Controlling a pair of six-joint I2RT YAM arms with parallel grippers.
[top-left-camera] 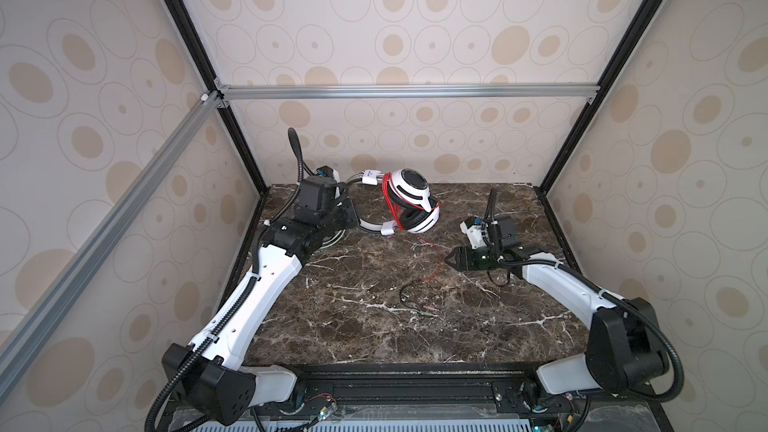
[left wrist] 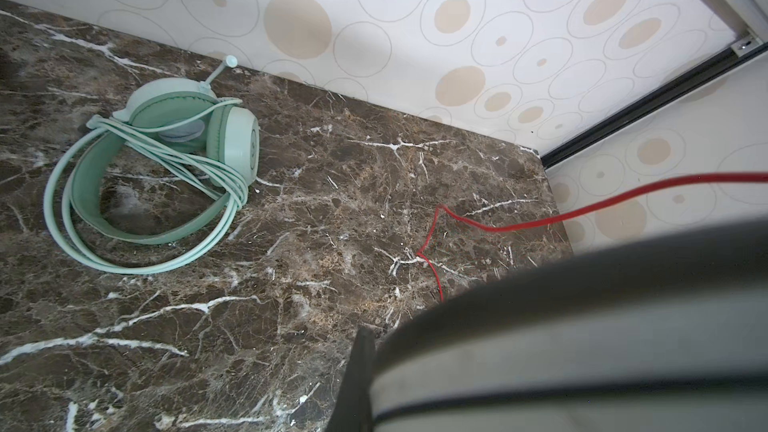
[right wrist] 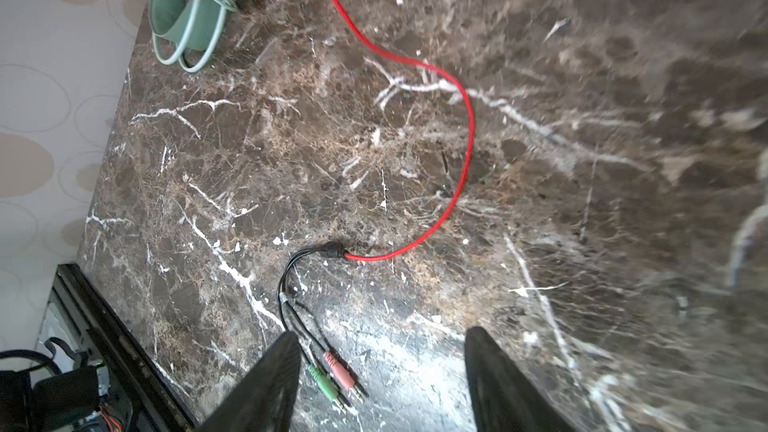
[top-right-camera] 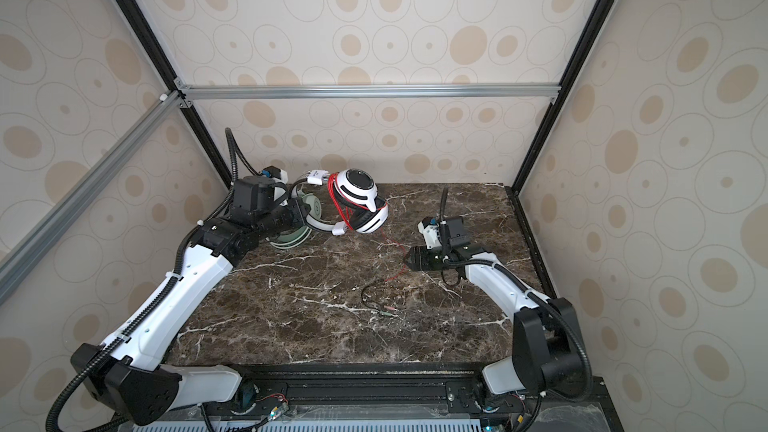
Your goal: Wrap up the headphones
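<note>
Arm on right (top-left-camera: 552,280) hovers low, jaws apart.

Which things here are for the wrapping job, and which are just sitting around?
For the job:
- white-and-black headphones
- red cable, partly wound on them, tail loose
- pink and green plugs at the cable's end

Just there:
- mint-green headphones, cable already wound round them
- marble table
- spotted walls
- metal frame
</note>
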